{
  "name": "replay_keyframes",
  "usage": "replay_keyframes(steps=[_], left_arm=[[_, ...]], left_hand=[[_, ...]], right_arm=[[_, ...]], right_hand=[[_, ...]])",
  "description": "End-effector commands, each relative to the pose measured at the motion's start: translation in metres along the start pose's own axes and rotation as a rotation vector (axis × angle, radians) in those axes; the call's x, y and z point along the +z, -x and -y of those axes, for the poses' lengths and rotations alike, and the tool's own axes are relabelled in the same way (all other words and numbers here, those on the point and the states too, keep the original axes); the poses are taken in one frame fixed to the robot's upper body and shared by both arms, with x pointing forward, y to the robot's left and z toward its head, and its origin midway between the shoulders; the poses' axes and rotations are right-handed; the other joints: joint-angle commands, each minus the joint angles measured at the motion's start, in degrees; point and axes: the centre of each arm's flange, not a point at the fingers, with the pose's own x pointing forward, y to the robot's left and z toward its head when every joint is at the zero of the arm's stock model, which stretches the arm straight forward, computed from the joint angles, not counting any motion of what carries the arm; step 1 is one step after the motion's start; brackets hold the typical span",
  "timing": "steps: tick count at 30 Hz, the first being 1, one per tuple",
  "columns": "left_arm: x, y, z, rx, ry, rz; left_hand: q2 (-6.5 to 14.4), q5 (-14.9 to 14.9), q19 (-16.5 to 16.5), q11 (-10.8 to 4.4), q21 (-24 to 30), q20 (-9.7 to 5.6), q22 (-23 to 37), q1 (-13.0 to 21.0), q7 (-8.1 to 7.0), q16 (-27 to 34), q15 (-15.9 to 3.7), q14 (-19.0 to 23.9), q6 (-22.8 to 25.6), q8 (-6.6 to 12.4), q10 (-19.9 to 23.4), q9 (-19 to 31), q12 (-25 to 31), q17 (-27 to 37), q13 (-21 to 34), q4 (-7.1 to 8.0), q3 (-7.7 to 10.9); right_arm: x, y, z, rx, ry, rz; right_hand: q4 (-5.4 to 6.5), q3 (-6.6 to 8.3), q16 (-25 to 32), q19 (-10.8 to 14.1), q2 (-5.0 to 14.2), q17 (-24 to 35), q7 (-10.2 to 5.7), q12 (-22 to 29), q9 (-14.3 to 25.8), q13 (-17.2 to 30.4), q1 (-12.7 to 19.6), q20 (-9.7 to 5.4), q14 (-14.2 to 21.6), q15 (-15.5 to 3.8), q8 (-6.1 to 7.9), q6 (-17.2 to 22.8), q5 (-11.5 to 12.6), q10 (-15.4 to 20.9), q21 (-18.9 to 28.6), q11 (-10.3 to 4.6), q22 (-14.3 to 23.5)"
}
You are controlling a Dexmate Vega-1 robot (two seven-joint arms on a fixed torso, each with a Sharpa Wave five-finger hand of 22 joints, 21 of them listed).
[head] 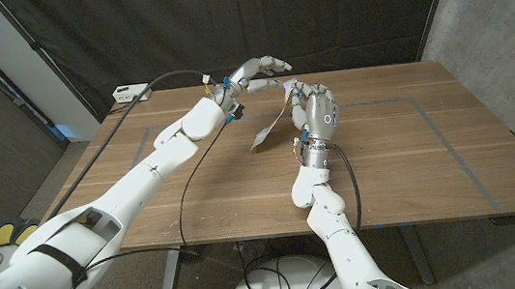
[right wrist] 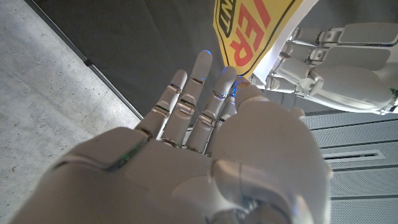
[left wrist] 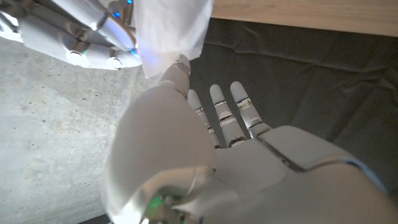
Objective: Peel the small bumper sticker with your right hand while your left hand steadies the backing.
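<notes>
The bumper sticker (right wrist: 249, 31) is yellow with red letters, on a white backing (left wrist: 171, 28). In the head view the sheet (head: 270, 128) hangs slanted between both hands above the table's middle, its lower end close to the wood. My right hand (head: 317, 109) is raised just right of it; in the right wrist view my right hand (right wrist: 205, 155) pinches the sticker's end between thumb and fingertips. My left hand (head: 250, 75) reaches in from behind the sheet. The thumb tip of my left hand (left wrist: 186, 155) presses the white backing, with the other fingers straight.
A small white box (head: 125, 91) sits off the table's back left corner. A black cable (head: 183, 172) runs from my left wrist along my left arm and over the front edge. Grey tape lines (head: 436, 129) mark the wooden table (head: 417, 175). A dark curtain hangs behind.
</notes>
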Motion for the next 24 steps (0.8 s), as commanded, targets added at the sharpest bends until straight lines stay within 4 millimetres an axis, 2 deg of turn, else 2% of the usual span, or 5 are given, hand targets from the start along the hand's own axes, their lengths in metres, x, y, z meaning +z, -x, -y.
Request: replay_keyframes(steps=[1, 11, 12, 16, 24], left_arm=[[-0.004, -0.009, -0.002, -0.161, 0.164, 0.045], [0.007, 0.000, -0.014, -0.087, -0.125, -0.045], [0.010, 0.002, -0.016, -0.075, -0.186, -0.062], [0.019, 0.005, -0.021, -0.050, -0.324, -0.099], [0.024, 0.007, -0.023, -0.048, -0.383, -0.114]], left_hand=[[-0.04, -0.12, -0.53, -0.22, -0.07, 0.14, 0.07, 1.03, -0.06, 0.19, -5.71, -0.83, 1.87, 0.47, -0.45, -0.41, -0.31, 0.11, 0.30, 0.07, 0.59], [0.79, 0.33, -0.40, -0.31, -0.04, -0.33, 0.08, 0.94, 0.10, 0.08, -5.97, -0.49, 4.84, 0.39, 0.20, -1.47, -0.02, -0.79, 0.56, 0.73, 1.11], [1.90, 1.77, -1.20, -0.10, -0.10, 0.24, 0.18, 2.74, 0.03, -0.43, -5.59, -0.76, 4.19, -0.75, -0.12, -2.16, -0.11, -1.59, 0.73, -0.02, 2.72], [1.64, 3.57, -1.64, -0.49, -0.11, -0.06, 0.15, 4.31, 0.01, -0.87, -5.94, -0.63, 3.99, -1.80, 0.00, -2.87, -0.17, -2.65, 0.67, -0.46, 4.07], [-0.34, 2.53, -0.38, -0.60, 0.14, -0.50, 0.01, -1.10, 0.03, -0.21, -6.25, -0.58, 5.35, -2.40, 0.28, -3.47, -0.37, -2.84, 0.22, 2.12, 1.42]], right_arm=[[0.002, -0.007, -0.008, -0.005, -0.010, -0.062], [0.000, -0.007, -0.013, 0.004, -0.042, -0.063], [0.000, -0.007, -0.013, 0.005, -0.045, -0.063], [-0.001, -0.007, -0.014, 0.006, -0.050, -0.067], [0.000, -0.007, -0.016, 0.013, -0.051, -0.060]], right_hand=[[1.16, 1.60, -0.07, 0.08, 0.31, 0.00, 0.04, -0.12, 6.04, -0.06, 0.30, 0.38, 0.65, -6.55, 5.68, 1.45, 0.34, 0.84, 0.44, 0.05, -0.08], [0.89, 1.59, -0.13, 0.02, 0.21, 0.08, 0.06, -0.15, 5.62, -0.14, 0.35, 0.53, 0.96, -6.53, 5.72, 1.47, 0.48, 1.01, 0.73, 0.08, -0.29], [0.84, 1.60, -0.15, 0.06, 0.20, 0.09, 0.08, -0.12, 5.58, -0.10, 0.38, 0.59, 0.96, -6.56, 5.73, 1.49, 0.49, 1.05, 0.78, 0.08, -0.30], [0.76, 1.60, -0.18, -0.02, 0.24, 0.14, 0.03, -0.06, 5.40, 0.03, 0.38, 0.61, 1.05, -6.55, 5.70, 1.39, 0.54, 1.05, 0.89, 0.12, -0.39], [0.64, 1.50, -0.23, -0.04, 0.15, 0.24, 0.16, -0.11, 5.11, 0.04, 0.29, 0.63, 1.13, -6.51, 5.74, 1.42, 0.59, 1.00, 1.12, 0.11, -0.54]])
